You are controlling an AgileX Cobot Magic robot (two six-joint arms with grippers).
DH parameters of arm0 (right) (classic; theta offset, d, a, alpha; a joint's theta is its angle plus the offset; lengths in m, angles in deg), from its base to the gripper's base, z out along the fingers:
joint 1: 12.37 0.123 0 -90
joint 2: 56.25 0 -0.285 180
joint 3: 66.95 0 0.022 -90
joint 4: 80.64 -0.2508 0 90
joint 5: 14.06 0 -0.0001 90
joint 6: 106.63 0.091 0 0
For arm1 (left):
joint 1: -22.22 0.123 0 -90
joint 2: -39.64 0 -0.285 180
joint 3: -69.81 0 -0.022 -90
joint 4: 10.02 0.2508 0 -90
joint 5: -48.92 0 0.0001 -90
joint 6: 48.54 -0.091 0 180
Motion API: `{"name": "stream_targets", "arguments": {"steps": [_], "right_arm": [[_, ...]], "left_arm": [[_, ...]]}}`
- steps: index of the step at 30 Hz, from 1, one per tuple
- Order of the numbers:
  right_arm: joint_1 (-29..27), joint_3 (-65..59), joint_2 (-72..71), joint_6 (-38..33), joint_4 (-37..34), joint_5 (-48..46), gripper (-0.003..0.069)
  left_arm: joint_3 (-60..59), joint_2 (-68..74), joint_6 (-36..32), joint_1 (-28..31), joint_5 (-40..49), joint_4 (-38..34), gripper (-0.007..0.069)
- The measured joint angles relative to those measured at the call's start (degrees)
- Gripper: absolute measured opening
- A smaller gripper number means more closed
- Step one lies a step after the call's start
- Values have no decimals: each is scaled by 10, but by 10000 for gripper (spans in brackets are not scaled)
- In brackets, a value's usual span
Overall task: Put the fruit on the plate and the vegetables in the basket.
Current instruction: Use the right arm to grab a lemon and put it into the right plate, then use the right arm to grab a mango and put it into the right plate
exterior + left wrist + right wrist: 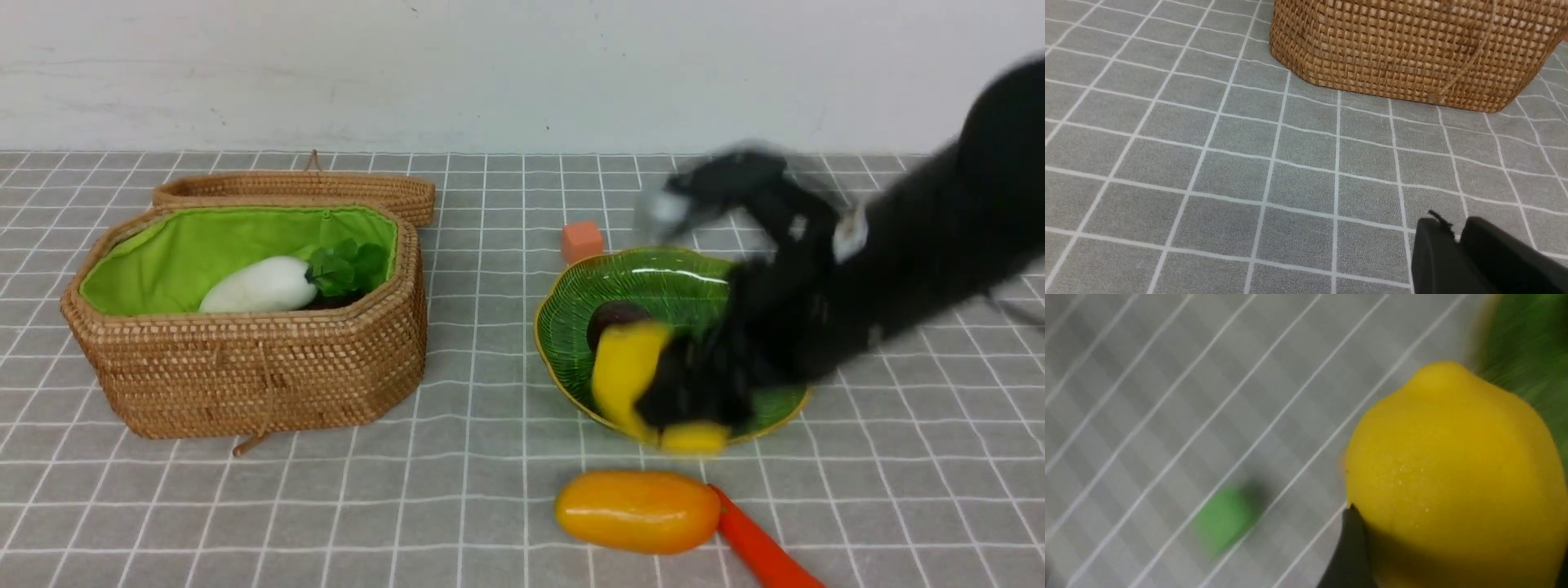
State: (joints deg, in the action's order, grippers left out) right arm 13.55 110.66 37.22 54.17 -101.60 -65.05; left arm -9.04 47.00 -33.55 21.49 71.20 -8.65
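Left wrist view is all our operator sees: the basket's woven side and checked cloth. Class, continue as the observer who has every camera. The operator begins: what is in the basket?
Observer: A white radish lies on the green lining of the basket.
Operator: Where is the lemon?
Observer: The jaws of the right arm hold it at the near edge of the plate.
Operator: What is left outside?
Observer: A mango and a carrot lie on the cloth in front of the plate.

Three fruits (637,512), one each radish (261,286), carrot (763,551), basket (269,384), plate (645,282)
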Motion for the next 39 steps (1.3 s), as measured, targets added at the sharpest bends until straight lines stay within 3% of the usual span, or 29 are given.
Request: {"name": "stream_targets", "arguments": {"steps": [5,9,17,21,27,31,33,34,37,39], "right_arm": [[-92,50,100,1,-6,113,556],[-121,51,174,18,-9,162,556],[-133,51,235,45,-8,172,561],[-133,52,229,44,4,160,665],[-133,52,186,42,22,116,662],[-119,52,151,-19,25,69,617],[-82,53,131,-161,26,-14,573],[-79,53,131,-171,26,-21,571],[-21,50,132,-312,26,-102,554],[-6,49,134,-337,26,-108,553]], "left_arm": [[0,0,0,0,0,0,92],[0,0,0,0,0,0,95],[0,0,0,0,0,0,103],[0,0,0,0,0,0,111],[0,0,0,0,0,0,113],[0,0,0,0,0,0,118],[0,0,0,0,0,0,123],[0,0,0,0,0,0,123],[0,0,0,0,0,0,127],[0,0,0,0,0,0,129]]}}
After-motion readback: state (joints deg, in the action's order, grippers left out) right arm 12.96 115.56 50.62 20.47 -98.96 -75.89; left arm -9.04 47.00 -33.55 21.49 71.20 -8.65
